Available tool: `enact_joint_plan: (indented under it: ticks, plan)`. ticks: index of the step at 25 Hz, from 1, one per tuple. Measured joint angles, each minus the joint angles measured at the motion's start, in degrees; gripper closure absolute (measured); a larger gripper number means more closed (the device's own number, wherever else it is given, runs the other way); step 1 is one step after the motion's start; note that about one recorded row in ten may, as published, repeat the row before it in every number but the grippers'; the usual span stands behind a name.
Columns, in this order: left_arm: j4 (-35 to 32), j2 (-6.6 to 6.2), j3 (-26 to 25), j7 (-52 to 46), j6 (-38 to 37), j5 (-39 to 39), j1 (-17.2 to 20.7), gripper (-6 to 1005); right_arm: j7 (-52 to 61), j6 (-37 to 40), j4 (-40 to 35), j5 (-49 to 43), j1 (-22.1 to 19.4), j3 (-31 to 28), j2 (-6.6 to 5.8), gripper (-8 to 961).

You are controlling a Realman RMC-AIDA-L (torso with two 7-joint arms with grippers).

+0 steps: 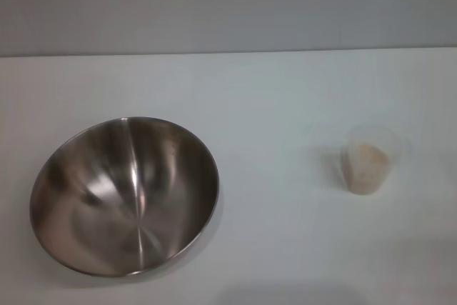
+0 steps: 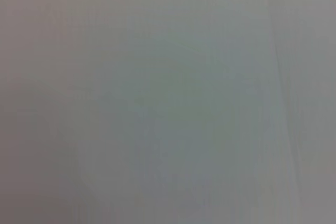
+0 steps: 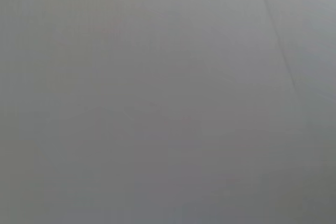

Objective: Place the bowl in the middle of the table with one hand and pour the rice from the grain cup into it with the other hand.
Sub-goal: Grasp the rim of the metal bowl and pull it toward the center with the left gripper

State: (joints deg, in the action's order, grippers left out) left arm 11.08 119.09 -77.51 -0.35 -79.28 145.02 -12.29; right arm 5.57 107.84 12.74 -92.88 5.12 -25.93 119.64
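Note:
The bowl [image 1: 125, 194] is a large shiny steel one and sits empty on the near left of the white table [image 1: 271, 98]. The grain cup [image 1: 370, 158] is small and clear and stands upright at the right. It holds pale beige rice [image 1: 368, 166] up to about two thirds. Neither gripper shows in the head view. Both wrist views show only a plain grey surface, with no fingers and no task object.
A grey wall [image 1: 228, 5] rises behind the table's far edge. Bare white tabletop lies between the bowl and the cup and behind them.

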Motion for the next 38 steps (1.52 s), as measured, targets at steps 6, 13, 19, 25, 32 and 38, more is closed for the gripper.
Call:
enact_joint_plan:
  ticks: [6,13,19,25,32,38]
  plan:
    - [0.08,0.0,0.32,0.0,0.0,0.0,-0.23,172,0.02,0.0,0.0,0.08,0.17,-0.11,-0.02,128]
    - [1.5,-0.2,2.59,0.27,-0.14,0.01,-0.4,171,0.05,-0.15,0.0,0.16,0.49,-0.38,-0.12,129]
    - [3.18,-0.59,3.0,0.61,-2.11,0.0,-0.65,171,0.05,-0.05,0.0,0.17,0.56,-0.44,-0.12,130]
    - [16.11,-3.07,2.28,2.9,9.45,3.61,0.27,170,0.11,-0.01,0.0,0.17,0.72,-0.44,-0.11,131]
    - [51.48,-5.34,-5.72,7.6,46.62,13.81,7.96,170,0.22,-0.04,0.0,0.17,1.45,-0.44,-0.17,132]
    - [78.03,-4.48,-11.84,7.12,85.0,15.91,10.72,169,0.23,-0.35,0.0,0.17,1.72,-0.44,-0.2,133]
